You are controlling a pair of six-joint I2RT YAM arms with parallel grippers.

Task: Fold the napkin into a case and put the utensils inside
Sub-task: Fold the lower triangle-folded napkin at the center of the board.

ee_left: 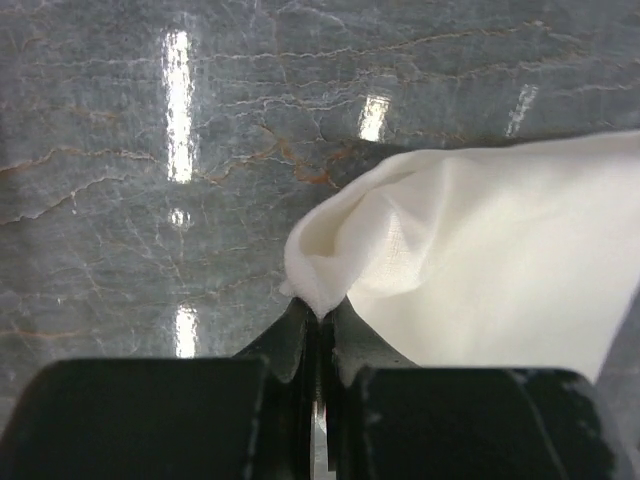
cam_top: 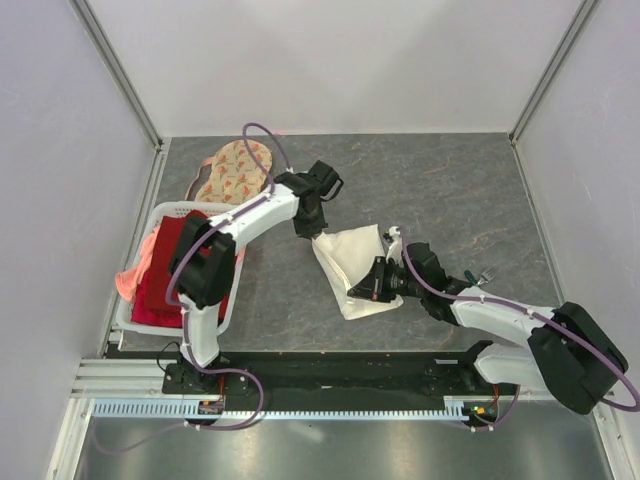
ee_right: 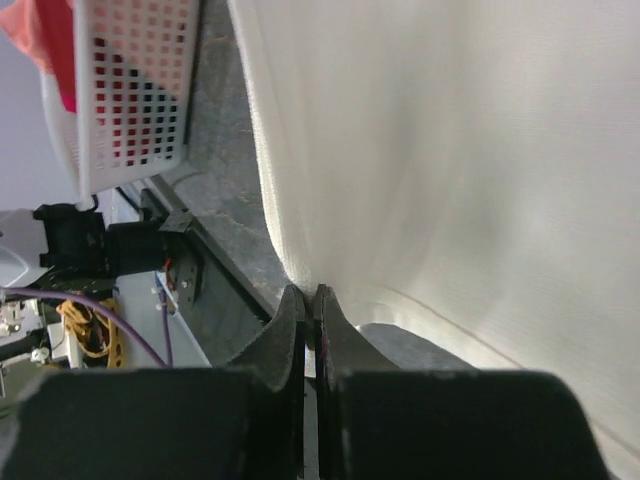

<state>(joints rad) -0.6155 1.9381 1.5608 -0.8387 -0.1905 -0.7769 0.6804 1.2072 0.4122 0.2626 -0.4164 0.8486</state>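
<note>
Here the napkin (cam_top: 352,262) sits bunched on the counter (cam_top: 450,190), to the right of the basket (cam_top: 168,209); left fingers (ee_left: 293,342) clamp its corner nearest the basket, right fingers (ee_right: 288,328) clamp its basket-side edge, toward the front.

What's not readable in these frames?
Utensils: top view, only a tiny tip shows; right arm hides the rest.
Napkin folds: top view, right gripper covers the near part.
Napkin extent: both wrist views, cut off by frame edges.
Basket contents: top view, left arm covers part.

text: none readable | labels: none | view: possibly too coarse
</note>
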